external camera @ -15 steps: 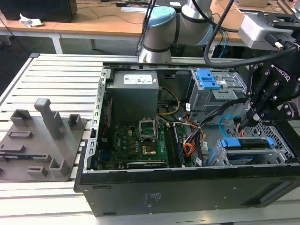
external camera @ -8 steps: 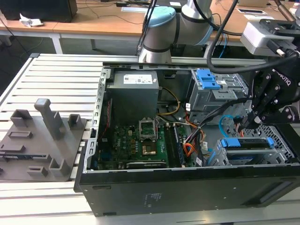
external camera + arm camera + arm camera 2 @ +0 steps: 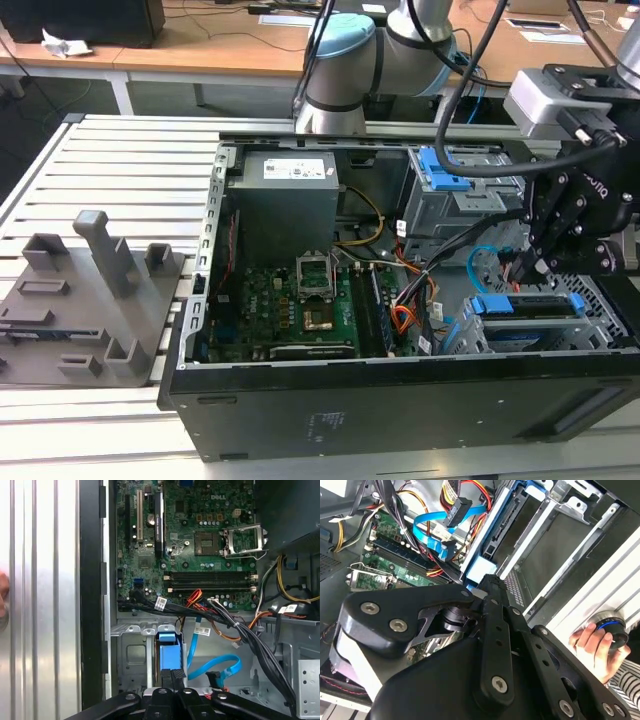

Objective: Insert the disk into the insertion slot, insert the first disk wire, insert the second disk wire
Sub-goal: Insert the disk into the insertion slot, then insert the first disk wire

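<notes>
The claw (image 3: 173,674), pinched shut, is just above the blue end of the disk (image 3: 167,652), which sits in the grey insertion slot (image 3: 131,656); I think pushing straight and slow, clear of the blue cable (image 3: 216,664), works best.

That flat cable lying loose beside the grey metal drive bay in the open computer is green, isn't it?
Not green: the flat cable is blue, as the first wrist view shows. The rest holds: it lies loose beside the grey metal drive bay inside the open computer.
</notes>
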`<state>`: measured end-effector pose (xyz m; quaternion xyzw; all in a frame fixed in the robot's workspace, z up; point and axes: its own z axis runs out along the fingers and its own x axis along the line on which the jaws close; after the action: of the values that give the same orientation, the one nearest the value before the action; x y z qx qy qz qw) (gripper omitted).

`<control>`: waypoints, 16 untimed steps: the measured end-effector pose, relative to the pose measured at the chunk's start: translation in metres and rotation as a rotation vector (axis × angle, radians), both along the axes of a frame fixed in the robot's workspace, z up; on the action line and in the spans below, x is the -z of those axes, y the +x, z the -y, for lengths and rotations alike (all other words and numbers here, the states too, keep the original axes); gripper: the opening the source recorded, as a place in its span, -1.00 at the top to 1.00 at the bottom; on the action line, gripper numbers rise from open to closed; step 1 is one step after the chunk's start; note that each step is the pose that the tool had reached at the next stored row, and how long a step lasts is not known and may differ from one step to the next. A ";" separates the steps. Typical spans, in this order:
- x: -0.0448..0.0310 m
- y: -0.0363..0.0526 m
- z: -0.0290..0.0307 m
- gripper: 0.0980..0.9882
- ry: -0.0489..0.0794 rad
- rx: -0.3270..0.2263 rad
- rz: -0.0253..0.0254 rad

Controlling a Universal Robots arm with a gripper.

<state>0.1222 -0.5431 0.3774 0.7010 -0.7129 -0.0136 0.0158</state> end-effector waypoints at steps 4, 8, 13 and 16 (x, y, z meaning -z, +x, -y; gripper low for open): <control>0.0064 0.0000 0.0000 0.98 0.000 0.000 0.0000; 0.0089 0.0002 0.0000 0.98 0.000 0.000 0.0000; 0.0092 0.0002 0.0000 0.98 0.000 0.000 0.0001; 0.0093 0.0002 0.0000 0.98 0.000 0.000 0.0000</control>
<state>0.1224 -0.5431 0.3681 0.7010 -0.7129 -0.0135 0.0158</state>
